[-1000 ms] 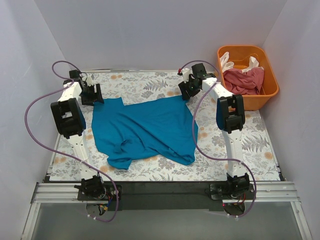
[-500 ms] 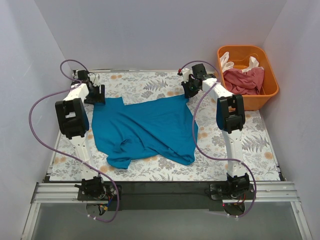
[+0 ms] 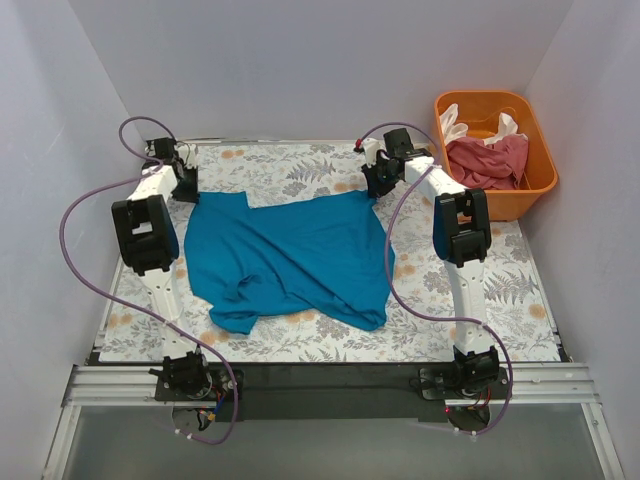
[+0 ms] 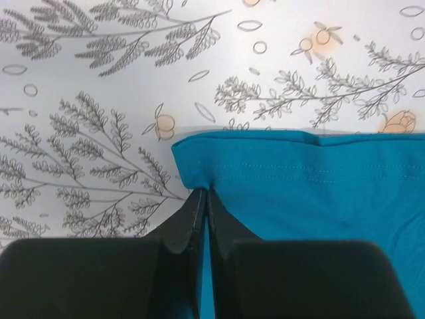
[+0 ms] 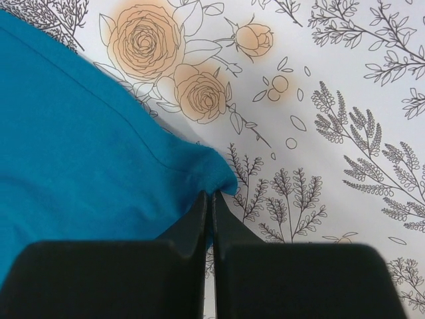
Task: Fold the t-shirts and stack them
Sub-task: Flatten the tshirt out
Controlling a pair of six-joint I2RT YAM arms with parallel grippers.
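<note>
A teal-blue t-shirt (image 3: 290,255) lies spread and rumpled on the floral table cover. My left gripper (image 3: 190,192) is shut on its far left corner (image 4: 192,174); blue cloth shows pinched between the black fingers (image 4: 189,219). My right gripper (image 3: 377,186) is shut on the shirt's far right corner (image 5: 209,174), the cloth bunched at its fingertips (image 5: 199,212). A dusty pink-red t-shirt (image 3: 487,160) and a cream-white one (image 3: 452,125) lie heaped in the orange tub.
The orange tub (image 3: 540,170) stands at the far right, on the table cover (image 3: 300,165). Purple cables loop from both arms. White walls close in the back and both sides.
Both grippers have closed on the far corners of the teal shirt. The left arm moved slightly farther back and left, and the shirt's left corner shifted with it.
</note>
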